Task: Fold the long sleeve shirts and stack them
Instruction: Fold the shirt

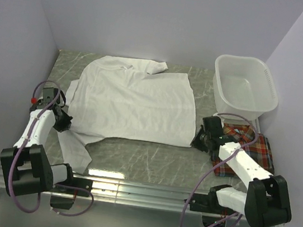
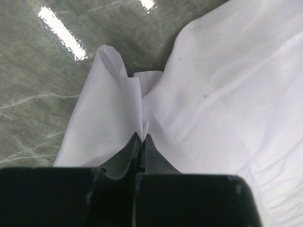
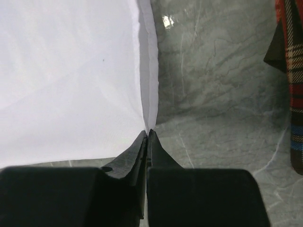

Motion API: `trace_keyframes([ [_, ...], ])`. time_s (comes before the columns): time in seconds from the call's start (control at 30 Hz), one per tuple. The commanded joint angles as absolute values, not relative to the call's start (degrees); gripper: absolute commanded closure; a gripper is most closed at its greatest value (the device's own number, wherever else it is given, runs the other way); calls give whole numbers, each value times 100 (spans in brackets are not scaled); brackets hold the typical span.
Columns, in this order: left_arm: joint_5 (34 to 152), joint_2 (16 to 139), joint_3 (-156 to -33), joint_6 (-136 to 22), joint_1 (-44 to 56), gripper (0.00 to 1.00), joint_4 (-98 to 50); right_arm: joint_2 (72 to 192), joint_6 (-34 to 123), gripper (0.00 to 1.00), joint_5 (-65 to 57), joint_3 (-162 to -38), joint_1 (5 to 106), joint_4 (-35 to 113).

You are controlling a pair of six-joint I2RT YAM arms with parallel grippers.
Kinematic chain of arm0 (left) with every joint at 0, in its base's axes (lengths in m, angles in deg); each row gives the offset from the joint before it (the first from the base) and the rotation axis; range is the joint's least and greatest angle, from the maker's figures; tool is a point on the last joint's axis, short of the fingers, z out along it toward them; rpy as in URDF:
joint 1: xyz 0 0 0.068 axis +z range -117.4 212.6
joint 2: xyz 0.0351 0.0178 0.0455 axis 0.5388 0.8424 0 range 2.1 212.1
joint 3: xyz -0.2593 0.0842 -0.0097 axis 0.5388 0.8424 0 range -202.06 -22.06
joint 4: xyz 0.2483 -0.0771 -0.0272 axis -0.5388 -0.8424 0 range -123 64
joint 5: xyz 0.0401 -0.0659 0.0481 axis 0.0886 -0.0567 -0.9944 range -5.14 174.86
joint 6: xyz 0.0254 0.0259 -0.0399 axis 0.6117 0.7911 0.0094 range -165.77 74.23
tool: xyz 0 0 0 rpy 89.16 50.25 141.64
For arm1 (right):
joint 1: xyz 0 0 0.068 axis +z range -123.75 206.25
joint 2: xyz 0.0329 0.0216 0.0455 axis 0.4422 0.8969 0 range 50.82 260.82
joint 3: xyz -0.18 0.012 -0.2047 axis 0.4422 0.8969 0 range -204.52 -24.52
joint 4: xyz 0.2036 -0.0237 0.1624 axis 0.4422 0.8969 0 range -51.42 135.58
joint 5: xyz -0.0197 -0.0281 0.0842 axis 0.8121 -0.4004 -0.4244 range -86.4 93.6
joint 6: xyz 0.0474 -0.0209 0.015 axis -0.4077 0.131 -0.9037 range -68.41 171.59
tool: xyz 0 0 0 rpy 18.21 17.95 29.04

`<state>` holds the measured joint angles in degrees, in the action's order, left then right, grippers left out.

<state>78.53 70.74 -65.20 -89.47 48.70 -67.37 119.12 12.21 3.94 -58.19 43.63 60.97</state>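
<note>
The white shirt (image 1: 133,100) lies spread across the middle of the table, one sleeve trailing toward the front left. My left gripper (image 1: 65,122) is shut on a pinched fold of the white shirt (image 2: 142,124) at its left edge. My right gripper (image 1: 196,139) is shut on the white shirt's right front corner (image 3: 147,120). The plaid shirt (image 1: 248,151) lies bunched at the right under my right arm; its edge shows in the right wrist view (image 3: 291,80).
A white plastic basin (image 1: 246,84) stands at the back right corner. Walls close in on the left, back and right. The table's metal front rail (image 1: 141,190) runs between the arm bases.
</note>
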Motion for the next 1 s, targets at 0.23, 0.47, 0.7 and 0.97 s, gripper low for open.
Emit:
trace_keyframes([
  [0.23,7739,7293,-7479,-8866,4886,98,-6898,12086,1722,100,764,-7029,4373,6723],
  [0.47,7739,8066,-7919,-8857,4877,96,-6687,12948,1784,100,808,-7777,4347,6908],
  [0.7,7827,8822,-8551,-8884,4851,94,-6529,13879,1810,100,1001,-8323,4338,6829],
  [0.97,7783,9640,-9141,-8901,4640,90,-6441,14574,1828,98,1116,-8788,4277,6758],
])
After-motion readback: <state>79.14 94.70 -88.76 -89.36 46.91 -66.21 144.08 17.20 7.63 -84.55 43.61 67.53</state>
